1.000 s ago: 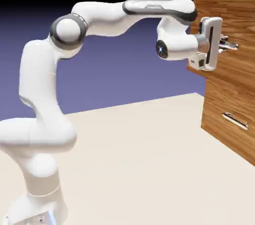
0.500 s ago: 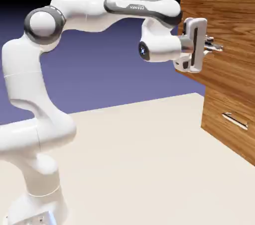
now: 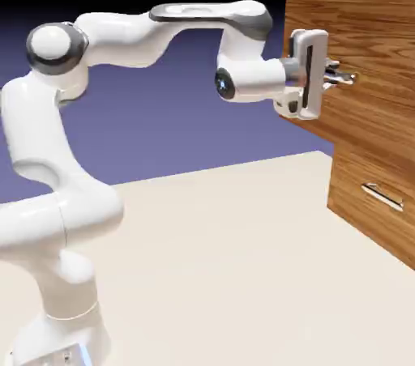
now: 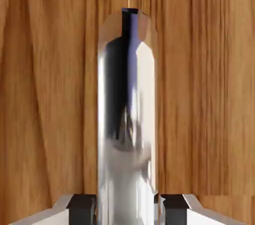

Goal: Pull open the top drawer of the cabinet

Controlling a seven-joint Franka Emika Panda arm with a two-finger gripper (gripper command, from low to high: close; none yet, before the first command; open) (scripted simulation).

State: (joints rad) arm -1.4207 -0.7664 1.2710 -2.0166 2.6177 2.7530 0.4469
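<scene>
The cabinet (image 3: 381, 154) of brown wood grain stands at the exterior view's right. Its top drawer (image 3: 357, 48) juts out leftward, well past the lower front. My gripper (image 3: 339, 77) is shut on the top drawer's silver bar handle (image 3: 347, 78). In the hand view the handle (image 4: 127, 119) runs up the middle as a shiny bar, pinched between my two fingertips (image 4: 82, 208), with the drawer's wood (image 4: 45, 94) behind it.
The lower drawer (image 3: 369, 210) sits flush in the cabinet with its own silver handle (image 3: 382, 196). The beige table (image 3: 227, 275) stretches between my base and the cabinet.
My hand has drawn back to the left with the handle in its grip, and the top drawer has slid further out of the cabinet.
</scene>
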